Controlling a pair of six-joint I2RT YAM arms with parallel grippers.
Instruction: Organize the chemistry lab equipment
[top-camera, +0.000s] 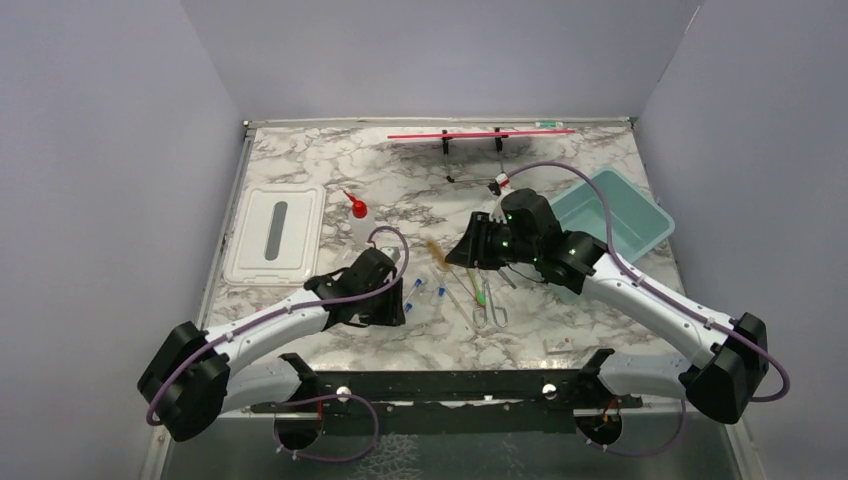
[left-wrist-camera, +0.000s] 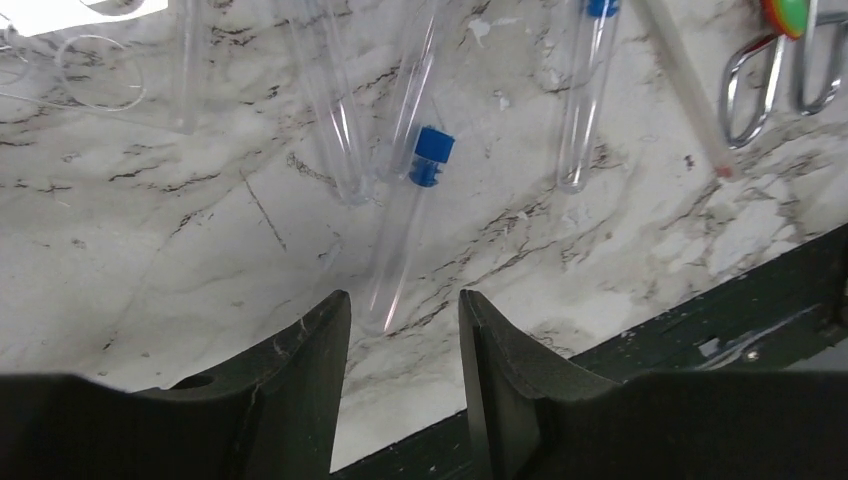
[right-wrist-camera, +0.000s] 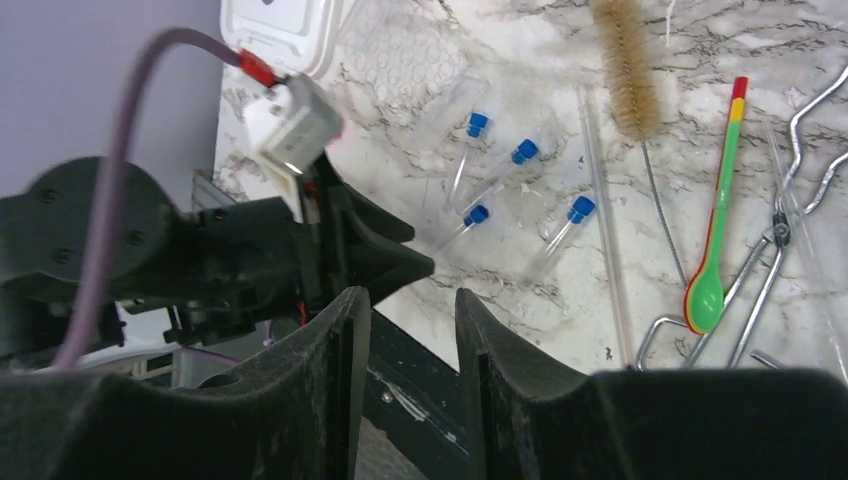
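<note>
Several blue-capped clear tubes (right-wrist-camera: 524, 152) lie on the marble table between the two arms. One tube (left-wrist-camera: 405, 240) points its closed end at my left gripper (left-wrist-camera: 405, 305), which is open just short of it with nothing between the jaws. My right gripper (right-wrist-camera: 410, 300) hangs open and empty above the table, near the tan brush (right-wrist-camera: 628, 65). The green-handled tool (right-wrist-camera: 712, 270), the metal forceps (right-wrist-camera: 780, 240) and the thin rod (right-wrist-camera: 605, 230) lie to the right of the tubes. The squeeze bottle with red nozzle (top-camera: 355, 205) stands farther back on the left.
A teal bin (top-camera: 615, 215) sits at the back right, behind my right arm. A white lid (top-camera: 275, 233) lies flat at the left. A long red rod on a black stand (top-camera: 480, 133) runs along the back edge. The black base rail (top-camera: 450, 385) borders the near side.
</note>
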